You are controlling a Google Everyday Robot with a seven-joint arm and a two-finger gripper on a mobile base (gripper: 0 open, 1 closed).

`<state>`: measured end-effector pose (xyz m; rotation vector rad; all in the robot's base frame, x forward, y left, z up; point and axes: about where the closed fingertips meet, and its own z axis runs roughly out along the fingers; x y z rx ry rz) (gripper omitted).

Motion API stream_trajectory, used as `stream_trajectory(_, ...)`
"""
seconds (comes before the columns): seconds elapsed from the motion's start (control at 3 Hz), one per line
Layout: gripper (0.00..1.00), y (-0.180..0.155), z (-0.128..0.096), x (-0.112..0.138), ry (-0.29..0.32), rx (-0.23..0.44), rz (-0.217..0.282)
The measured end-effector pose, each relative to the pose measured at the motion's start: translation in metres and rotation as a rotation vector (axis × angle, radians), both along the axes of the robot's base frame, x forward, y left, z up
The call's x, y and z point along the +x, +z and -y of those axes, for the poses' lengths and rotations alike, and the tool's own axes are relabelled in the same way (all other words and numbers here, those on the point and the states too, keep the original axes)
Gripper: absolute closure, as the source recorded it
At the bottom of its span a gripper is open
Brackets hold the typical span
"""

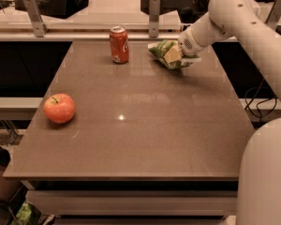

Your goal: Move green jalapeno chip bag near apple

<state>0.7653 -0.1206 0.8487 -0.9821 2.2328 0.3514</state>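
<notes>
- Brown table (145, 139): fills most of the view, glossy top, with a light glint near the middle.
- Robot body (267, 172): white rounded shell standing off the near right corner.
- Robot arm (243, 18): white. Comes in over the right edge, rises to a bent elbow above the far right corner, then the forearm slopes down and left toward the far edge. Wrist is low, just above the tabletop.
- Green jalapeno chip bag (160, 48): crumpled, close to the far edge and right of its middle. Its right end is under the gripper, its left end is free. Whether it rests on the table or is raised a little, cannot tell.
- Apple (59, 108): red-orange with a short stem. Sits by the left edge about halfway along it, well apart from the bag.
- Red soda can (119, 44): upright near the far edge, just left of the bag, not touching it.
- Gripper (175, 55): at the end of the wrist, right on the bag's right end and touching it. It has hold of the bag. How far open it is, cannot tell.
</notes>
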Motion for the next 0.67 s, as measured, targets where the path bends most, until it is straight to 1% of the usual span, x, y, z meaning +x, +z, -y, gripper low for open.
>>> stream_trajectory(0.33,1.0,0.042,0.01,-0.018,0.098,0.066,0.012)
stream_trajectory(0.67,1.0,0.068,0.016,-0.032,0.165,0.112,0.023)
